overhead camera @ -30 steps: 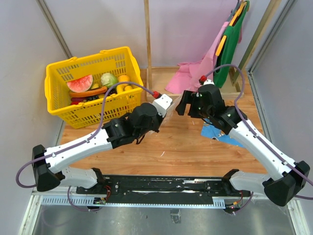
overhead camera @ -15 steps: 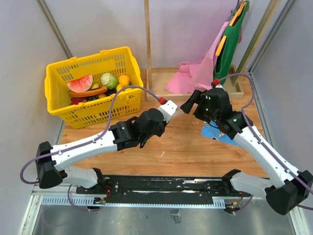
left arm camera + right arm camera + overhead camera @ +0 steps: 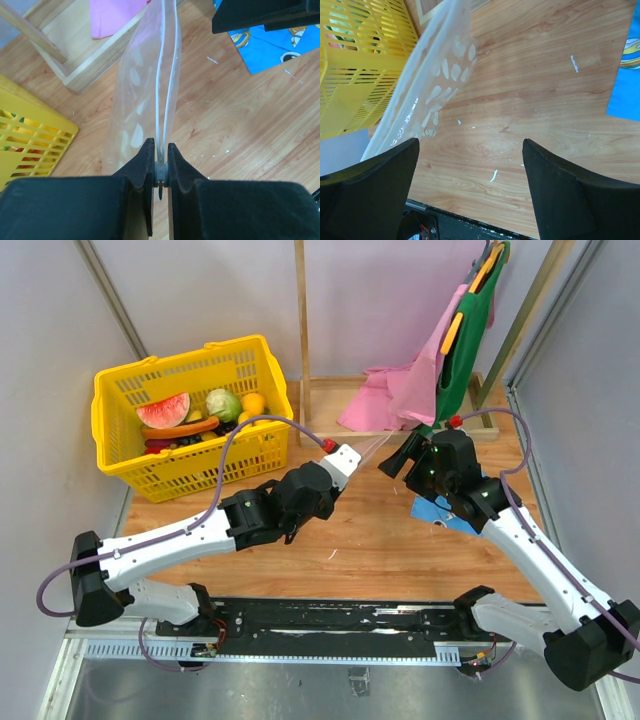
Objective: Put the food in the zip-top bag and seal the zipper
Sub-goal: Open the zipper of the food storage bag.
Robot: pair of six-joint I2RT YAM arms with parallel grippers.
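At the far left of the table (image 3: 370,540), a yellow basket (image 3: 118,380) is placed, and the food (image 3: 205,412) is kept inside it: a watermelon slice, a green round piece, an orange piece and some darker pieces are seen heaped together. Between the two arms, the zip-top bag (image 3: 142,75) is held up above the wood, with its dotted film hanging slack. The left gripper (image 3: 160,150) is clenched on the bag's edge, and the zipper (image 3: 158,100) is pinched between its jaws, with the two white strips running away from them. The right gripper (image 3: 470,145) is spread wide and nothing is grasped by it. The bag is seen just beside its left finger, but contact cannot be told. A blue cloth (image 3: 440,512) is lying under the right arm.
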